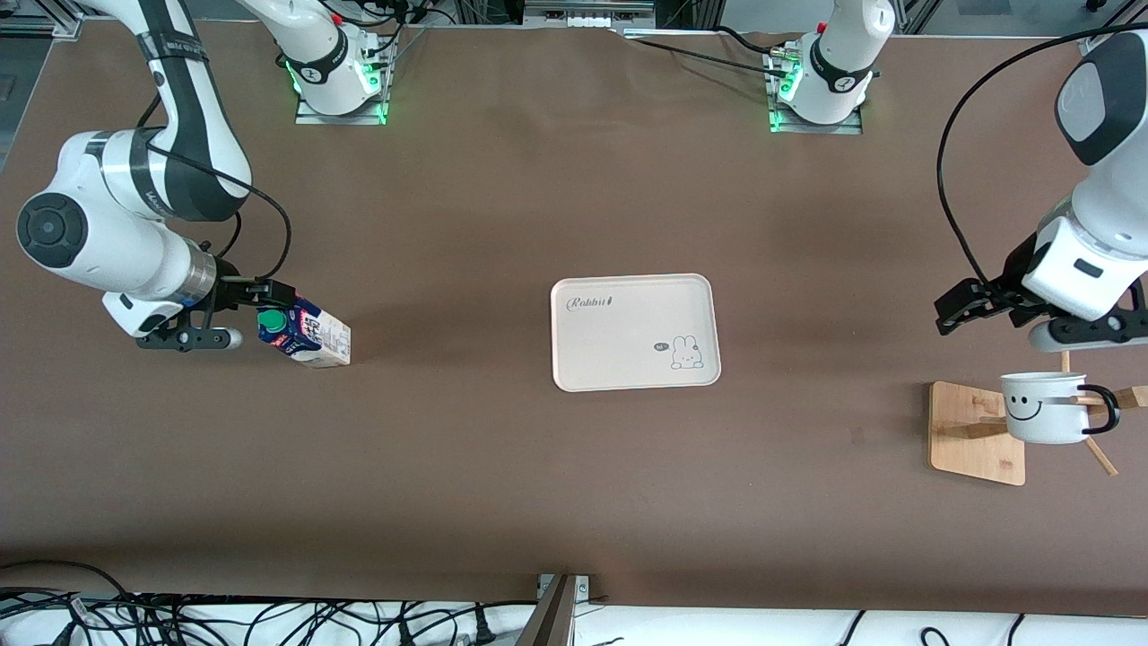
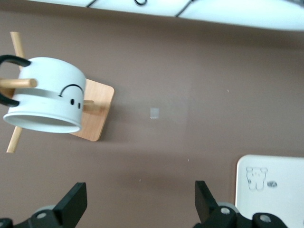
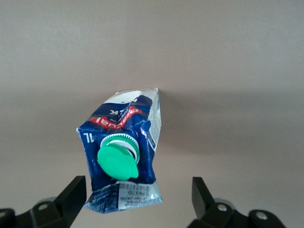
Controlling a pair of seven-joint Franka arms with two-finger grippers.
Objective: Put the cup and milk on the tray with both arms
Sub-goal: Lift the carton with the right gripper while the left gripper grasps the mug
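The milk (image 1: 305,336), a dark-blue carton with a green cap, stands on the table toward the right arm's end. My right gripper (image 1: 269,301) is open at the carton's top. In the right wrist view its fingers (image 3: 71,197) stand apart on either side of the milk (image 3: 123,147). The cup (image 1: 1045,408), white with a smiley face, hangs on a wooden rack (image 1: 973,431) toward the left arm's end. My left gripper (image 1: 952,312) is open and empty over bare table beside the rack. The left wrist view shows the cup (image 2: 47,99). The cream tray (image 1: 635,305) lies empty mid-table.
The rack's pegs (image 1: 1099,458) stick out past the cup's black handle (image 1: 1108,408). The left wrist view shows the rack base (image 2: 97,114) and a corner of the tray (image 2: 285,164). Cables lie along the table edge nearest the front camera (image 1: 269,619).
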